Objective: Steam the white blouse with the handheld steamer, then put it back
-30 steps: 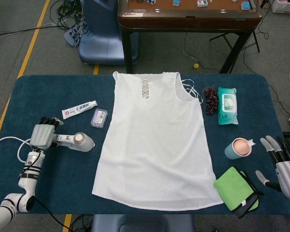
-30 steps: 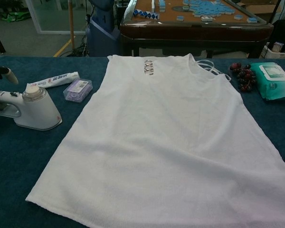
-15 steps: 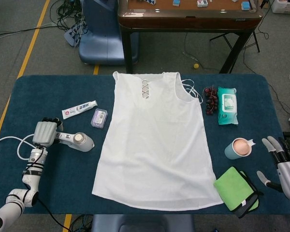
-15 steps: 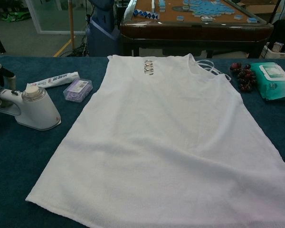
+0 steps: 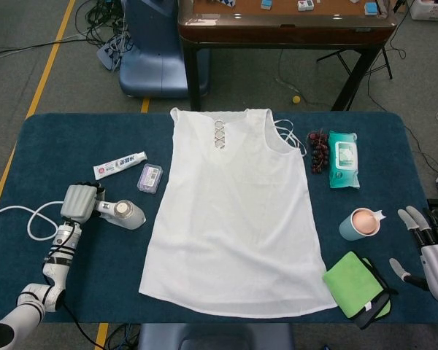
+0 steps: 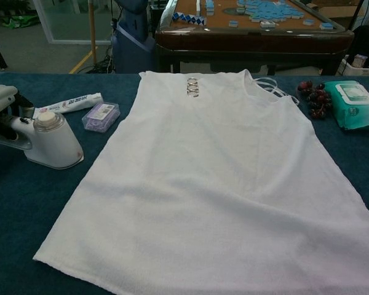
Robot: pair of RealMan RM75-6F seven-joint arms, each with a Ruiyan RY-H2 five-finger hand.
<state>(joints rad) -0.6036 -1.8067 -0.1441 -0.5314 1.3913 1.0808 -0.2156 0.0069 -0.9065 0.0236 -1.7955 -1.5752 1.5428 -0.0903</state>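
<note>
Early stage: left hand (image 5: 80,203) gripping steamer (image 5: 124,214) near tabletop's left edge, blouse (image 5: 237,211) unsteamed; right hand (image 5: 432,248) empty, fingers spread.

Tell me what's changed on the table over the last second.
The left hand, gripping the steamer by its handle, has slid it toward the white blouse. The right hand stayed open at the table's edge; the blouse hasn't moved.
</note>
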